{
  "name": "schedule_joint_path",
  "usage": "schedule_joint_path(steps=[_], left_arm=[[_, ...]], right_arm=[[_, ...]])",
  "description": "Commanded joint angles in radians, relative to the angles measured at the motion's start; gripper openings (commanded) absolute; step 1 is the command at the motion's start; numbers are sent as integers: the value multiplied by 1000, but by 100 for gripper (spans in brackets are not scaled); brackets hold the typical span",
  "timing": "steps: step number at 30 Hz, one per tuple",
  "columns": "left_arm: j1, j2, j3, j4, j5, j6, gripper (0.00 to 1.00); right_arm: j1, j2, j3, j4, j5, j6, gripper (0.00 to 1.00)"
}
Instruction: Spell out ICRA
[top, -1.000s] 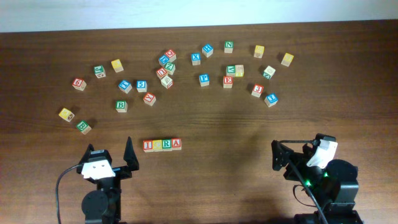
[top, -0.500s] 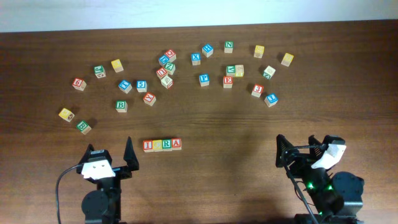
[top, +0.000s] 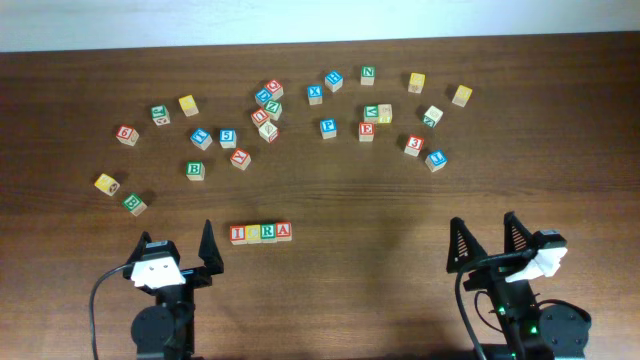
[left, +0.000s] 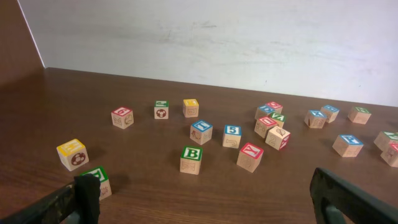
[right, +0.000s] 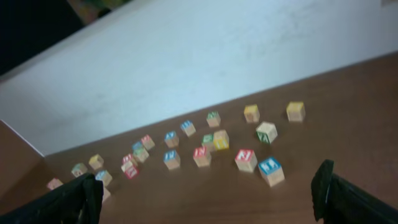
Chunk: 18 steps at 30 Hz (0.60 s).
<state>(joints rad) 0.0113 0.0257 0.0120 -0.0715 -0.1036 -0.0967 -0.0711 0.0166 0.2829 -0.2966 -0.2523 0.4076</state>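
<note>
here the row of four blocks (top: 261, 232) lies on the tabletop (top: 360, 200) near its front edge, left of centre, the blocks touching side to side: red "i" block (top: 238, 234), yellow block (top: 253, 233), green "r" block (top: 268, 232), red "a" block (top: 284, 231). the yellow block's letter is too small to read. the left tool (top: 177, 243) sits near the row's left end, closer to the front edge, jaws spread wide with nothing between them. the right tool (top: 485, 242) stands well apart at the front right, likewise wide and holding nothing. farther back, loose blocks lie scattered across the tabletop, among them a green "b" block (top: 196, 170), a red "e" block (top: 366, 130) and a red "3" block (top: 414, 145).
</note>
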Motion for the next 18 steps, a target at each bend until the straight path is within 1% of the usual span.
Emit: schedule_joint_path(steps=[1,4,9,12,14,18], left_arm=[[-5,-8,-2,-5,6,13,99],[-5,-8,-2,-5,6,12,99],[-5,-8,-2,-5,6,13,99],[-5,-8,-2,-5,6,13,99],[-5,-8,-2,-5,6,13,99],[-5,-8,-2,-5,6,13,99]], right_arm=[[-8,-13,-3,87,2,-10,98],[-8,-13,-3,148,2,-10,98],[-8,-13,-5,175,2,-10,98],[-8,-13,-43,339,2,-10,98],[-8,-13,-78,406,2,-10,98],[-8,-13,-129,429,2,-10,98]])
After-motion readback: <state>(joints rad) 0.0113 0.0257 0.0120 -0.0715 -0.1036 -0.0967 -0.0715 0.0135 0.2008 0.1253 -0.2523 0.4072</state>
